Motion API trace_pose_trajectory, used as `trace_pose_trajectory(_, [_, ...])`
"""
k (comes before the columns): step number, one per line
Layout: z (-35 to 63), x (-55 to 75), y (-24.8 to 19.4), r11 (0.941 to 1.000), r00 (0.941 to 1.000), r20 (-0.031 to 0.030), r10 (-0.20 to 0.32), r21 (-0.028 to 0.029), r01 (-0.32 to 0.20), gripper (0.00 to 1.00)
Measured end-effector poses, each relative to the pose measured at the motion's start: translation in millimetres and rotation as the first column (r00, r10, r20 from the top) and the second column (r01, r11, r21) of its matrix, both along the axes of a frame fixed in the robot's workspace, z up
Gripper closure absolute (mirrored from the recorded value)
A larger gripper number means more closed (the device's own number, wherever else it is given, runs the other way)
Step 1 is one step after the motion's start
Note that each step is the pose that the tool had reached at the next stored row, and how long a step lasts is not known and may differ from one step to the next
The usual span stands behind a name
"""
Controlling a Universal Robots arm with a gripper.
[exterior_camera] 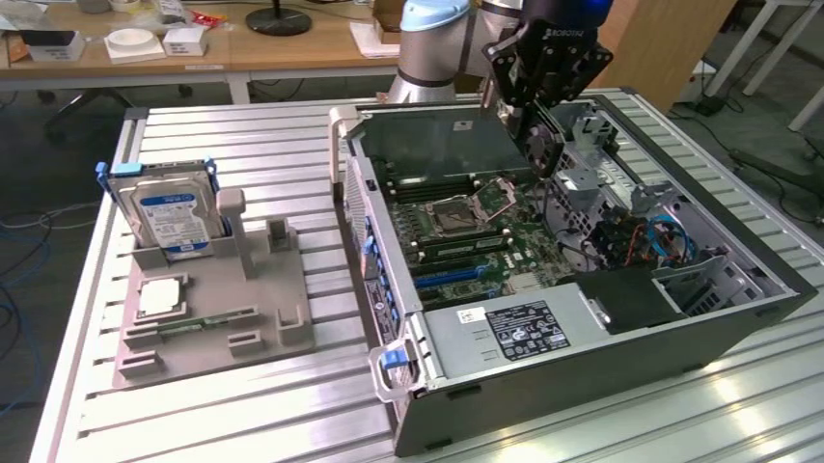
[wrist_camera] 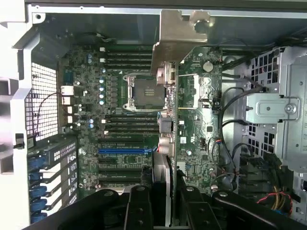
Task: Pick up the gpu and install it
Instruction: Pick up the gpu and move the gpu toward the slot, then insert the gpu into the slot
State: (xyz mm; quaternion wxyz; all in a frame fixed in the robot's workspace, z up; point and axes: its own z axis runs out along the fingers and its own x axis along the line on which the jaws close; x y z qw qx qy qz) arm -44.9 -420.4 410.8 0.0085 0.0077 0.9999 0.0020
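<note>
- End effector [wrist_camera: 164,203]: fingers partly closed, clamped on one edge of the gpu [wrist_camera: 169,120], a thin flat expansion card with a dark face, a circuit-board back and a silver metal end bracket [wrist_camera: 178,36].
- Location: the gpu [exterior_camera: 541,149] hangs straight below the end effector [exterior_camera: 537,116], inside the open dark-grey metal computer case [exterior_camera: 580,376]. It is above the green motherboard [exterior_camera: 464,231] and, as far as can be judged, not seated.
- Risk, misalignment: the long blue expansion slot [wrist_camera: 122,150] lies off to one side of the held card, not directly beneath it. Pressing down off-line would jam the card's connector edge on the board.
- Risk, snagging: the end bracket leads beyond the fingertips and could catch the case wall.
- Risk, collision: the square silver processor socket [wrist_camera: 144,93] sits close below the card. A bundle of black, red and blue cables [exterior_camera: 644,241] lies near the other side. A sideways drift would strike either.
- Risk, slip: the grip covers a narrow strip, so insertion force could tilt the card between the fingers.
</note>
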Motion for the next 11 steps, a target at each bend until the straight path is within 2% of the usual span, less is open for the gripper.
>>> trace_pose_trajectory(11, [0.0,0.0,0.0,1.0,1.0,0.0,0.0,0.0,0.0,0.73])
